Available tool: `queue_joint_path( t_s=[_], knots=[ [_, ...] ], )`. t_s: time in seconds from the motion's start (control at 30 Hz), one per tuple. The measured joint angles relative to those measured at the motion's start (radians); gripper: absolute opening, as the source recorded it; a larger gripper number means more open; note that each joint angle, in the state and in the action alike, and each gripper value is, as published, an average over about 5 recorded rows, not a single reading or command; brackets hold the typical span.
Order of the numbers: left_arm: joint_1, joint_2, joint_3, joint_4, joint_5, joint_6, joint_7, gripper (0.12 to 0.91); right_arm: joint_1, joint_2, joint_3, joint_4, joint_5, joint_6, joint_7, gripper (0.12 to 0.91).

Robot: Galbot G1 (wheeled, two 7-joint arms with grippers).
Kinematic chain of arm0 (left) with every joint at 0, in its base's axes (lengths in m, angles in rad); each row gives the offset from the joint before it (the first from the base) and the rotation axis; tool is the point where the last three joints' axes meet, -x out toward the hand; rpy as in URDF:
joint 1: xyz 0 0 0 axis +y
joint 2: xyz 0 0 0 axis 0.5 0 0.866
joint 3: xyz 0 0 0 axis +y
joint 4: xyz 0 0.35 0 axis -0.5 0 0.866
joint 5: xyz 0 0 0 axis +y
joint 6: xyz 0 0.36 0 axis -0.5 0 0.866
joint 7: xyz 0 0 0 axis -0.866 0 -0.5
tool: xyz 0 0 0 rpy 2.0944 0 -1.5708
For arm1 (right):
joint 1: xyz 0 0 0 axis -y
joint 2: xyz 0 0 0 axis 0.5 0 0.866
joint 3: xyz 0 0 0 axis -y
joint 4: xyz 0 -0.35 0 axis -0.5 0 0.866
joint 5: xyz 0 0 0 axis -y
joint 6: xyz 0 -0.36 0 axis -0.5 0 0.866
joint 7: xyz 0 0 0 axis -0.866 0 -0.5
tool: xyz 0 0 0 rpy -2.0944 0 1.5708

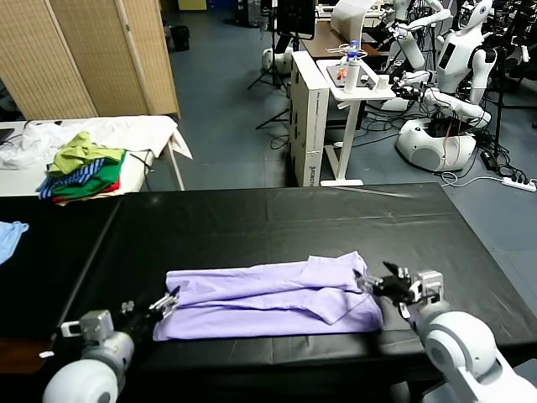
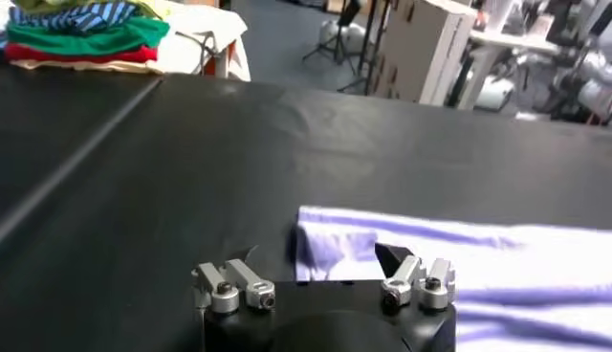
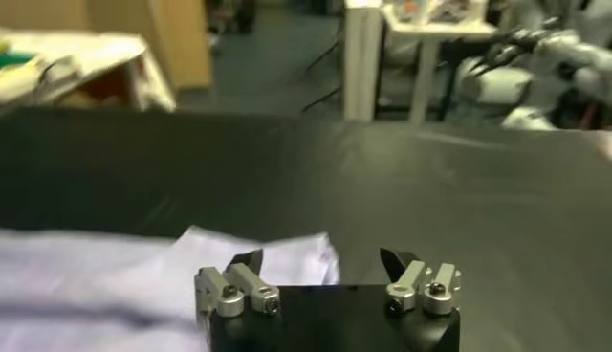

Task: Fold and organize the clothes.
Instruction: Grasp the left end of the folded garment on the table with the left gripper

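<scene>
A lavender T-shirt (image 1: 273,298) is laid flat on the black table (image 1: 277,222), folded lengthwise into a long band near the table's front edge, closest to the robot. One sleeve (image 1: 336,270) is turned over on top of the band toward the shirt's right end.

The left gripper (image 1: 168,302) is positioned at the shirt's left end. In the left wrist view the left gripper (image 2: 320,260) is seen with its jaws spread apart, released, with nothing clamped between them; the shirt's corner (image 2: 330,244) lies just beyond and between the fingertips.

The right gripper (image 1: 373,284) is positioned at the shirt's right end, beside the folded sleeve. In the right wrist view the right gripper (image 3: 323,260) is likewise seen with its jaws spread wide and empty; the shirt's edge (image 3: 277,253) lies on the table just ahead of one fingertip (image 3: 247,260).

Beyond the shirt, well away from it past the table's far left corner, a pile of green, striped and red garments (image 1: 84,172) is noted on a white-covered side table (image 1: 151,134). A small light blue cloth (image 1: 10,237) is seen at the left margin, well apart from the shirt.
</scene>
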Motion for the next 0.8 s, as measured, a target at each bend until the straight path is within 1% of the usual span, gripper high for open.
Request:
queue_joint_path(
  t_s=[0.2,0.33,0.43,0.47,0.53,0.67,0.7,0.73,0.8],
  knots=[
    [-0.063,0.0,0.022,0.076,-0.001,-0.005,0.005,0.907,-0.004,0.007,-0.008,-0.004,-0.016,0.002,-0.006,0.907],
    [-0.086,-0.002,0.031,0.115,-0.001,-0.004,0.024,0.907,-0.008,0.01,-0.005,-0.005,-0.024,0.008,-0.008,0.904],
    [-0.098,-0.007,0.041,0.135,0.0,0.0,0.035,0.907,-0.016,0.014,0.001,-0.005,-0.041,0.022,-0.007,0.867],
    [-0.102,-0.009,0.044,0.141,0.001,0.001,0.036,0.907,-0.019,0.016,0.004,-0.005,-0.048,0.027,-0.006,0.843],
    [-0.108,-0.013,0.047,0.155,0.006,0.001,0.037,0.907,-0.028,0.022,0.011,-0.005,-0.063,0.034,-0.003,0.766],
    [-0.117,-0.018,0.048,0.174,0.012,-0.004,0.036,0.897,-0.04,0.033,0.023,-0.001,-0.074,0.04,0.005,0.574],
    [-0.119,-0.018,0.047,0.176,0.011,-0.005,0.036,0.88,-0.042,0.035,0.025,0.0,-0.075,0.041,0.006,0.507],
    [-0.121,-0.018,0.047,0.178,0.01,-0.006,0.036,0.863,-0.043,0.038,0.026,0.0,-0.076,0.042,0.007,0.457],
    [-0.125,-0.02,0.047,0.181,0.008,-0.008,0.035,0.8,-0.045,0.042,0.028,0.001,-0.078,0.043,0.008,0.328]
  ],
)
